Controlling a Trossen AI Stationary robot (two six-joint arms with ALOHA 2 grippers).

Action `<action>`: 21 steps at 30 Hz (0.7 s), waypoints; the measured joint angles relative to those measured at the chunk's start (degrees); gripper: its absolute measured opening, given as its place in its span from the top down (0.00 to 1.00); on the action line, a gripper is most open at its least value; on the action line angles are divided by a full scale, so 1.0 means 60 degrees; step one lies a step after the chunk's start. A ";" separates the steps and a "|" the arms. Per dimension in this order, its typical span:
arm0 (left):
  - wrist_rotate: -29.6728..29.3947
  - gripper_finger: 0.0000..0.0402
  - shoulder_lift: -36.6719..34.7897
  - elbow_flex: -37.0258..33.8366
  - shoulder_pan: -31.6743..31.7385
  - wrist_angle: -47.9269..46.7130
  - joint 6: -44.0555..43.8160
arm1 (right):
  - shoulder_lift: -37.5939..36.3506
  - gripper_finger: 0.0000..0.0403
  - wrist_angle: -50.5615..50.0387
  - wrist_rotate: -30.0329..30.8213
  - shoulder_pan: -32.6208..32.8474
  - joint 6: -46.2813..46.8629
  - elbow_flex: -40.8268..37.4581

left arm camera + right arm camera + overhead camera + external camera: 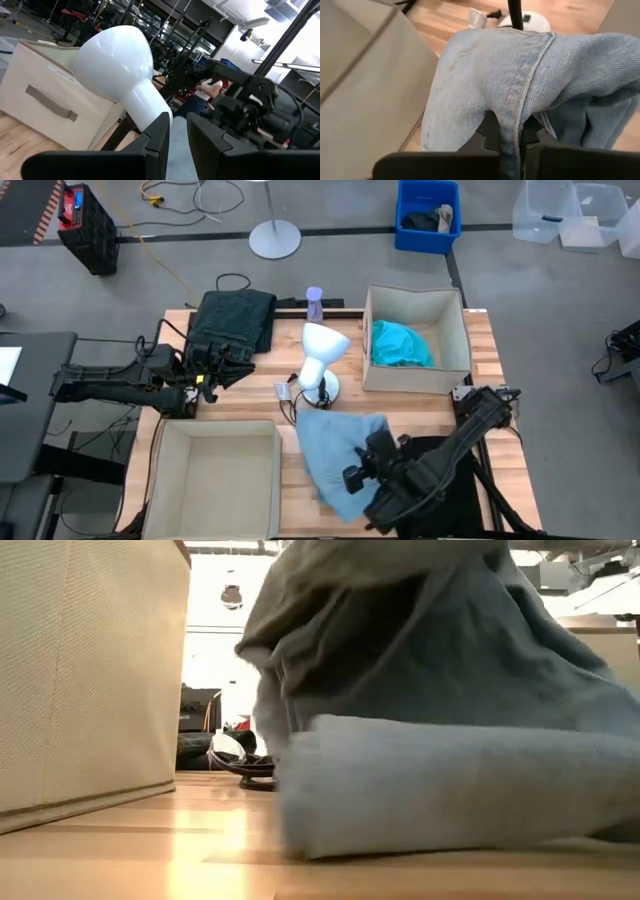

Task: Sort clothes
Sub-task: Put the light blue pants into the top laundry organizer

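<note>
My right gripper (365, 462) is shut on the light blue denim jeans (335, 445), near the table's front middle. The jeans fill the low view (450, 790) and the right wrist view (520, 75). My left gripper (213, 370) hovers at the near edge of the dark green trousers (235, 320), which lie flat at the far left. In the left wrist view its fingers (177, 135) stand almost together with nothing between them. The teal shirt (400, 343) lies in the far right box (455, 370). A black garment (450, 448) lies under my right arm. My right gripper pinches a raised fold of the jeans along a stitched seam (512, 125) between its two fingers (490, 131). The fingers come in slanting from the table's near right side. The held part is raised. The jeans' lower part (450, 800) lies bunched on the table.
A white desk lamp (320, 355) stands mid-table, just beyond the jeans, with a cord at its base. An empty beige box (160, 480) stands at the near left. A small purple bottle (314, 303) stands at the far edge.
</note>
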 joint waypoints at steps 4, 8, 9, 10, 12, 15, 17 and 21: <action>0.0000 0.85 -0.0002 0.0000 -0.0003 0.0000 0.0000 | -0.0698 0.96 -0.0011 0.0969 0.0188 -0.0796 0.0002; 0.0000 0.85 0.0001 0.0000 -0.0004 0.0000 0.0000 | -0.1485 0.96 -0.0005 0.1630 0.0229 -0.1851 0.0015; 0.0000 0.85 -0.0001 0.0000 -0.0002 -0.0002 0.0000 | -0.1688 0.96 0.0001 0.1730 0.0230 -0.2134 0.0015; 0.0000 0.85 -0.0002 0.0000 -0.0004 -0.0004 0.0002 | -0.1900 0.96 0.0022 0.1777 0.0248 -0.2432 0.0015; 0.0000 0.85 -0.0002 0.0000 -0.0002 -0.0016 0.0004 | -0.2365 0.96 0.0201 0.1782 0.0302 -0.3131 0.0015; 0.0000 0.85 -0.0002 0.0000 0.0000 -0.0018 0.0004 | -0.3083 0.96 0.0905 0.1782 0.0481 -0.4513 0.0015; 0.0000 0.85 -0.0002 0.0000 -0.0001 -0.0012 0.0004 | -0.3507 0.96 0.1483 0.1789 0.0632 -0.5556 0.0015; 0.0000 0.85 0.0001 0.0000 -0.0001 -0.0015 0.0004 | -0.4206 0.96 0.2309 0.1841 0.0924 -0.7271 0.0015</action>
